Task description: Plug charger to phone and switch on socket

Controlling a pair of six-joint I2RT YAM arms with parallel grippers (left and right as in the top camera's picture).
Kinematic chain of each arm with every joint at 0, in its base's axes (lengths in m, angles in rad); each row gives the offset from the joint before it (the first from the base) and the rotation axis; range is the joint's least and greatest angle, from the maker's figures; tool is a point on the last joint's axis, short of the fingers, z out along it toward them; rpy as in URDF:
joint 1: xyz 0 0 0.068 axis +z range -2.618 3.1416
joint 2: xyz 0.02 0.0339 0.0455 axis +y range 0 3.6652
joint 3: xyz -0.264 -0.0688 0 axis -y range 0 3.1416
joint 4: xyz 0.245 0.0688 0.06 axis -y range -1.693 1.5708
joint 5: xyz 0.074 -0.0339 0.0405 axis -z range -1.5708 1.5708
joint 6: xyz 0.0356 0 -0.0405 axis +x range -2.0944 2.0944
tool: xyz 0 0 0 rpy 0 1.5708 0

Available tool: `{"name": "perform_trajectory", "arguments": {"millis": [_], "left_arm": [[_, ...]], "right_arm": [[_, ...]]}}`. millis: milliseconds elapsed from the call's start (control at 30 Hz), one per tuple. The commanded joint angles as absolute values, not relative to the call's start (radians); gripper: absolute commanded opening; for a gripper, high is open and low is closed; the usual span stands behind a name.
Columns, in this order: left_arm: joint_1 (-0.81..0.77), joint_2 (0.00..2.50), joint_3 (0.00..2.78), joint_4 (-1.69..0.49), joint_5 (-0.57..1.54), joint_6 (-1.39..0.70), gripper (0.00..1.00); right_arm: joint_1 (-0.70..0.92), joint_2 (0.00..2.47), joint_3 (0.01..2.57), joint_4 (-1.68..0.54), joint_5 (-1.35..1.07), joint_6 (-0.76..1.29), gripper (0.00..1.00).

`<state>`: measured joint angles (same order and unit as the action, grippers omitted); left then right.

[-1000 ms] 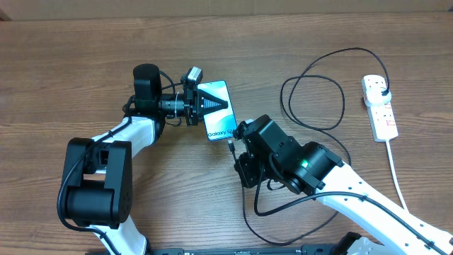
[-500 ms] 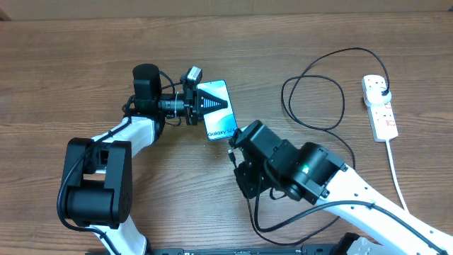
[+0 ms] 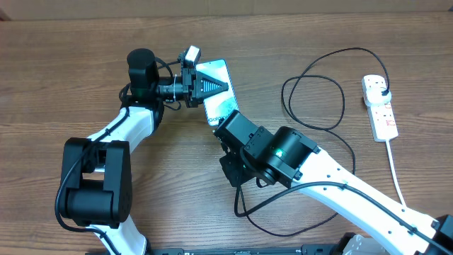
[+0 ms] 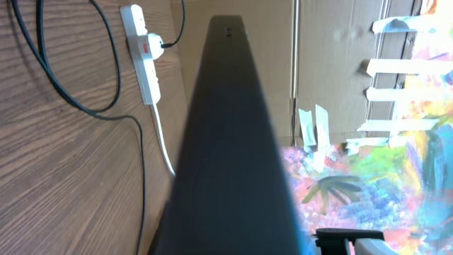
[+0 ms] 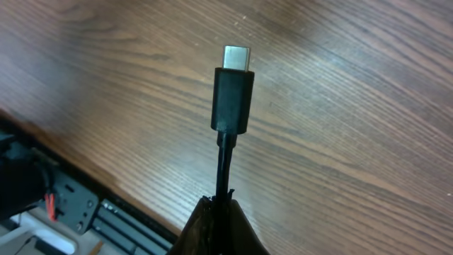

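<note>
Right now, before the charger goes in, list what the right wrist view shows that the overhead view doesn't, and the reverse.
Right wrist only: the bare silver connector tip of the thin black charger cable, sticking out from the right gripper, with no phone in sight. Overhead only: the slim lit-screen phone in the left gripper, and the white oblong power strip with a white plug in it. Both: the brown wooden table and that black cable.
</note>
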<state>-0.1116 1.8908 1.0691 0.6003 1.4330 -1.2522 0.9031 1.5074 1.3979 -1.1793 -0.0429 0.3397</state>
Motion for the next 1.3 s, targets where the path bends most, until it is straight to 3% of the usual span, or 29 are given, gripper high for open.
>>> {"name": "perform_trajectory", "arguments": {"millis": [0, 200, 1267], "left_arm": [[-0.117, 1.890, 1.097, 0.607, 1.472, -1.203, 0.04], [-0.116, 1.890, 1.097, 0.607, 1.494, -1.203, 0.04], [-0.117, 1.890, 1.097, 0.607, 1.509, -1.193, 0.04]], "right_arm": [[0.901, 1.520, 1.423, -1.169, 0.012, 0.344, 0.04], [0.901, 1.520, 1.423, -1.153, 0.090, 0.366, 0.04], [0.901, 1.521, 1.423, -1.102, 0.033, 0.445, 0.04]]}}
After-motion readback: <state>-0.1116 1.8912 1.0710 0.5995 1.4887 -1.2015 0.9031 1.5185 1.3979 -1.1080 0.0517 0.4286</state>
